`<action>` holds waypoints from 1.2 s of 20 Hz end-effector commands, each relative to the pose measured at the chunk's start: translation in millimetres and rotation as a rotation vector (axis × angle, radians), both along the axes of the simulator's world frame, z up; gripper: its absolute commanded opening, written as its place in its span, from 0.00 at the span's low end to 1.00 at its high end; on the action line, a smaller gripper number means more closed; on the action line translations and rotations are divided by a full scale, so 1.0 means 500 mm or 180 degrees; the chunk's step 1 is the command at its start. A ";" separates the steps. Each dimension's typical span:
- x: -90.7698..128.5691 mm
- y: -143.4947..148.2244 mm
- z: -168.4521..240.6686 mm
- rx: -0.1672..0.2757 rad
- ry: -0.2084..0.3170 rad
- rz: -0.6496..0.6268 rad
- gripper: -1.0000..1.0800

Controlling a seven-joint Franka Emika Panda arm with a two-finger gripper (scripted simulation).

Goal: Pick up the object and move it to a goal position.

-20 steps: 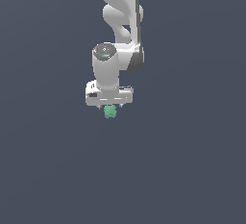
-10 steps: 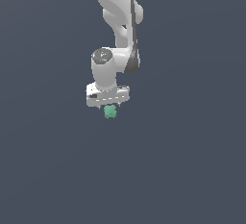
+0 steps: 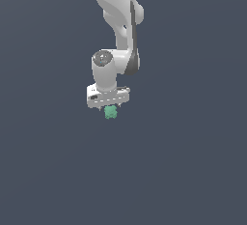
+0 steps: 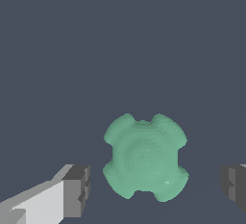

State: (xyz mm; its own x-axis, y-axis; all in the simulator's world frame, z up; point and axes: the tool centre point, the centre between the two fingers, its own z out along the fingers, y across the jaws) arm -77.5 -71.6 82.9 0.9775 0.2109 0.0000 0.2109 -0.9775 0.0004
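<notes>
The object [image 3: 111, 113] is a tiny mint-green lumpy blob right under the white hand in the exterior view. In the wrist view the object [image 4: 144, 155] sits between the two dark finger pads, with a visible gap on each side. My gripper [image 3: 110, 107] points straight down over it and also shows in the wrist view [image 4: 156, 187]. The jaws are open and straddle the blob without touching it. One finger [image 4: 77, 192] shows well; the other finger [image 4: 234, 185] is cut off by the frame edge.
A plain dark grey-blue ground [image 3: 193, 171] fills both views. The white arm [image 3: 118, 16] rises above the hand. No other objects, containers or edges show.
The arm's upper links have shifted a little toward the exterior view's left and the hand has turned slightly. The mint-green blob has stayed in place under the hand.
</notes>
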 end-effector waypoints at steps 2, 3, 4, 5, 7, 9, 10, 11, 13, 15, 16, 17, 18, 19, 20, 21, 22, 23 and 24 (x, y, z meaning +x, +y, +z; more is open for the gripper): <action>-0.002 0.000 -0.023 0.0001 0.0002 0.0003 0.96; -0.002 0.000 -0.033 0.0001 0.0002 0.0003 0.96; -0.003 0.000 -0.044 0.0001 0.0002 0.0005 0.96; -0.003 0.000 -0.055 0.0001 0.0002 0.0005 0.96; -0.004 0.000 -0.072 0.0001 0.0001 0.0007 0.96; -0.003 0.000 -0.083 0.0001 0.0001 0.0008 0.96; -0.003 0.000 -0.087 0.0001 0.0001 0.0008 0.96; -0.003 0.000 -0.090 0.0001 0.0000 0.0011 0.96; -0.002 0.000 -0.092 0.0001 0.0000 0.0011 0.96; -0.002 0.000 -0.092 0.0001 0.0000 0.0011 0.00; -0.002 0.000 -0.092 0.0001 0.0000 0.0011 0.00; -0.002 0.000 -0.092 0.0001 0.0000 0.0011 0.00; -0.002 0.000 -0.092 0.0001 0.0000 0.0011 0.00; -0.002 0.000 -0.092 0.0001 0.0000 0.0011 0.00; -0.002 0.000 -0.092 0.0001 0.0000 0.0011 0.00; -0.002 0.000 -0.092 0.0001 0.0000 0.0011 0.00; -0.002 0.000 -0.092 0.0001 0.0000 0.0011 0.00; -0.002 0.000 -0.092 0.0001 0.0000 0.0011 0.00; -0.001 0.000 -0.090 0.0001 -0.0004 0.0011 0.00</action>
